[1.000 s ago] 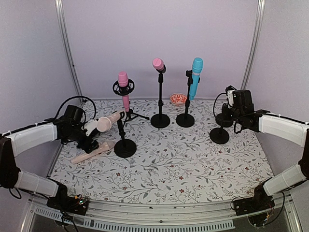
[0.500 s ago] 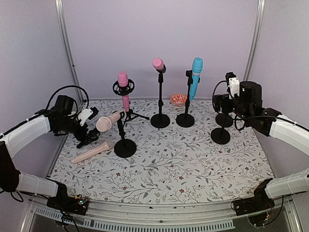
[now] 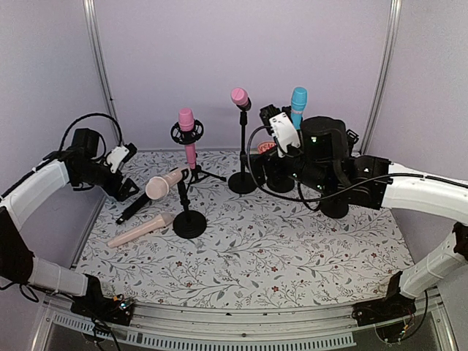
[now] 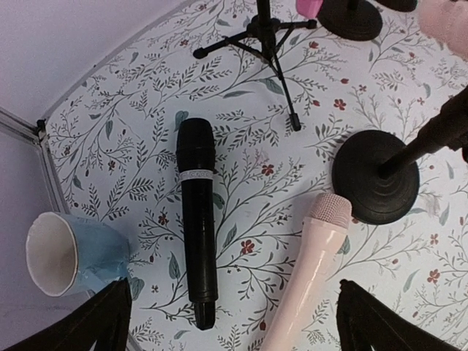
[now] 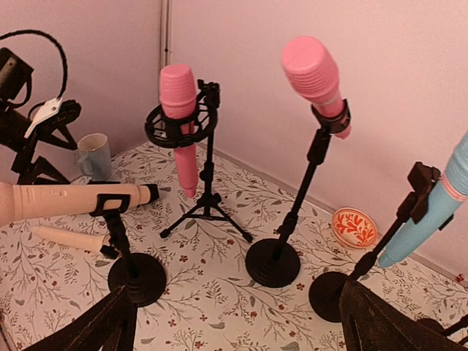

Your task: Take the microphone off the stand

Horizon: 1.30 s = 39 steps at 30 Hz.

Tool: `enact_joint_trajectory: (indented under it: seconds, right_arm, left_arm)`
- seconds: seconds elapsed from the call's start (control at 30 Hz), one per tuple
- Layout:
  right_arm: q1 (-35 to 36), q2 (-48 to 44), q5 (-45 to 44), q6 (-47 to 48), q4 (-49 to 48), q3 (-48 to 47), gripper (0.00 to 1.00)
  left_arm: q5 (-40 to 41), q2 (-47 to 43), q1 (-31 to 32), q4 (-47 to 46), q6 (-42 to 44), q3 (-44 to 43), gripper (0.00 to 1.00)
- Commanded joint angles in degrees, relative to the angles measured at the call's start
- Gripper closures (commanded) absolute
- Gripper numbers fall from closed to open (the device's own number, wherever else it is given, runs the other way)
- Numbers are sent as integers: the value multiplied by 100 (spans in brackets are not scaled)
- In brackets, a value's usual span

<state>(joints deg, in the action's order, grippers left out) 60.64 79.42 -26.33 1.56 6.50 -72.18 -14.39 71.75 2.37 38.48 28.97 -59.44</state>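
Note:
Several microphones sit in stands. A pale pink microphone (image 3: 165,183) lies level in the clip of a short stand (image 3: 189,224). A pink one (image 5: 179,110) hangs in a tripod shock mount, another pink one (image 5: 314,72) tops a tall stand, and a blue one (image 5: 437,208) leans in a clip. On the table lie a black microphone (image 4: 197,227) and a pale pink one (image 4: 311,270). My left gripper (image 4: 238,330) hovers open above those two. My right gripper (image 5: 241,333) is open in mid-air and faces the row of stands.
A blue cup (image 4: 69,256) stands by the left wall. A small red-patterned bowl (image 5: 354,227) sits at the back between the tall stand's base (image 5: 272,263) and the blue microphone's base. Another black stand base (image 3: 336,208) is partly hidden behind my right arm.
My right arm has swung from the far-right stand toward the middle and its jaws have opened. My left arm has risen higher above the microphones lying on the table.

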Motion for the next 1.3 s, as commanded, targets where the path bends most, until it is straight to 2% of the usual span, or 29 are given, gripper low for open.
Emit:
enact_joint_trajectory:
  seconds: [0.0,0.2,0.4,0.57,0.8,1.1,1.27]
  right_arm:
    - [519,501,155,259,-285,-348,1]
    - [656,1146,611,558,-797,-282,1]
    - [726,1391,1122,1533,-1507,-171,1]
    - [931,1885,1188,2403,-1761,-461,1]
    - [1173,2548,1167,3609,-2009,-924,1]
    - [1187,3235,1206,4256,-2921,-1558,0]
    - [1198,3588,1249,4542,-3456,-1802,5]
  left_arm:
    - [-164,121,-147,198,-18,-133,1]
    - [-63,93,-198,169,-144,-240,1]
    - [19,6,-298,11,-146,-132,1]
    - [100,-11,-301,-44,-158,-73,1]
    - [-256,-58,-301,61,-197,-127,1]
    - [-837,-3,-308,-8,-366,-16,1]
    - [-1497,-104,-308,-83,-572,2,1]
